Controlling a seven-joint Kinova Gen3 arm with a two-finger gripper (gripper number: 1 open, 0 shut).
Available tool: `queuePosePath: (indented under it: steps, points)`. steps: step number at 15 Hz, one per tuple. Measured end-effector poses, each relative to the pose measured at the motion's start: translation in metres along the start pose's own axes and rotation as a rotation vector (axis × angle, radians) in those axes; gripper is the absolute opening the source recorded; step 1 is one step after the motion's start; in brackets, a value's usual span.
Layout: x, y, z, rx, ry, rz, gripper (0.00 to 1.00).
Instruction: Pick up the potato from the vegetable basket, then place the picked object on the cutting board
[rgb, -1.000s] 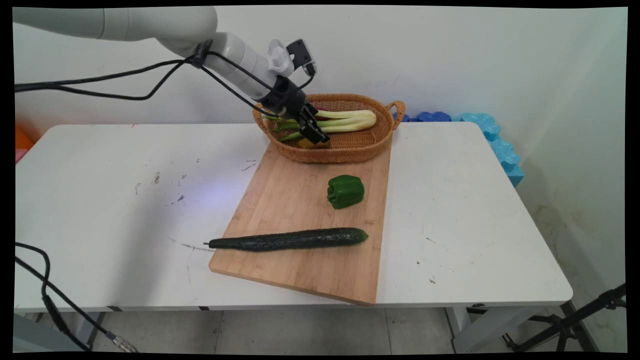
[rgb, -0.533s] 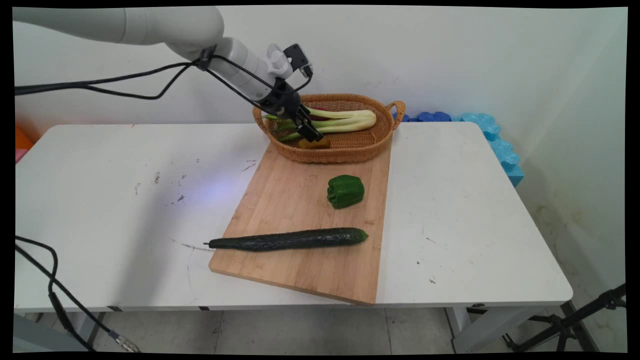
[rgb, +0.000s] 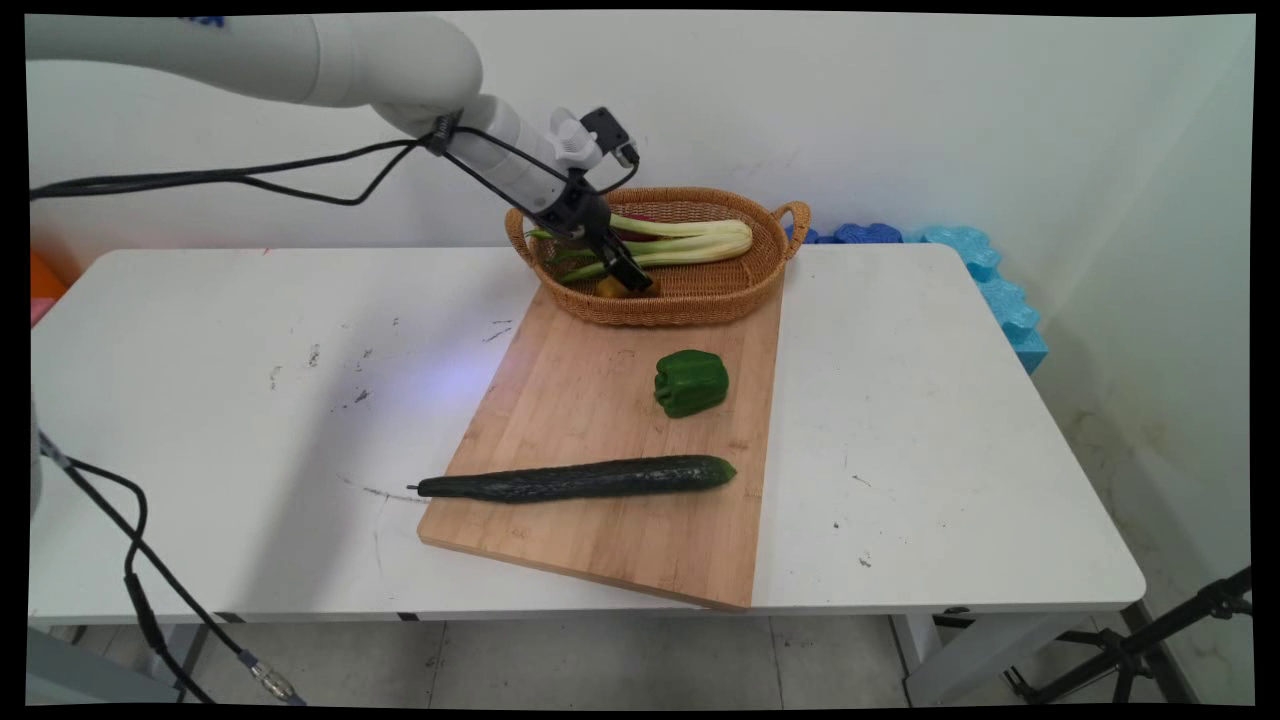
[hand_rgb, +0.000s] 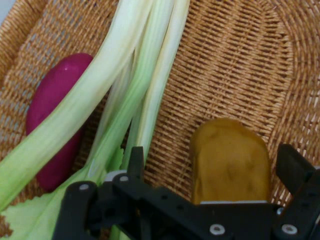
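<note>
My gripper (rgb: 630, 279) reaches down into the wicker basket (rgb: 700, 308) at the table's far side. In the hand view the gripper (hand_rgb: 215, 162) is open, and a yellow-brown potato (hand_rgb: 230, 160) lies between its fingers. The left finger (hand_rgb: 135, 161) stands clear of the potato; the right finger (hand_rgb: 292, 167) is close beside it. From the main view only a sliver of the potato (rgb: 606, 288) shows under the hand. Pale green celery stalks (hand_rgb: 125, 95) lie just left of the fingers, over a purple vegetable (hand_rgb: 52, 130).
A wooden cutting board (rgb: 570, 400) runs from the basket toward the near edge of the table (rgb: 200, 400). On it are a green bell pepper (rgb: 690, 382) and a long dark cucumber (rgb: 580, 478). Blue foam blocks (rgb: 990, 275) sit at the back right.
The forearm has swung to the right and the gripper has dipped a little lower into the basket over the potato. Pepper and cucumber have not moved.
</note>
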Motion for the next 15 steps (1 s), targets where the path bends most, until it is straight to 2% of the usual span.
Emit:
queuePosePath:
  steps: [10,11,15]
  points:
    - [0.004,-0.002,0.026,-0.013,-0.037,-0.08,1.0]
    - [0.005,-0.001,0.027,-0.014,-0.039,-0.084,0.0]
    - [0.005,0.0,0.03,-0.017,-0.045,-0.105,0.0]
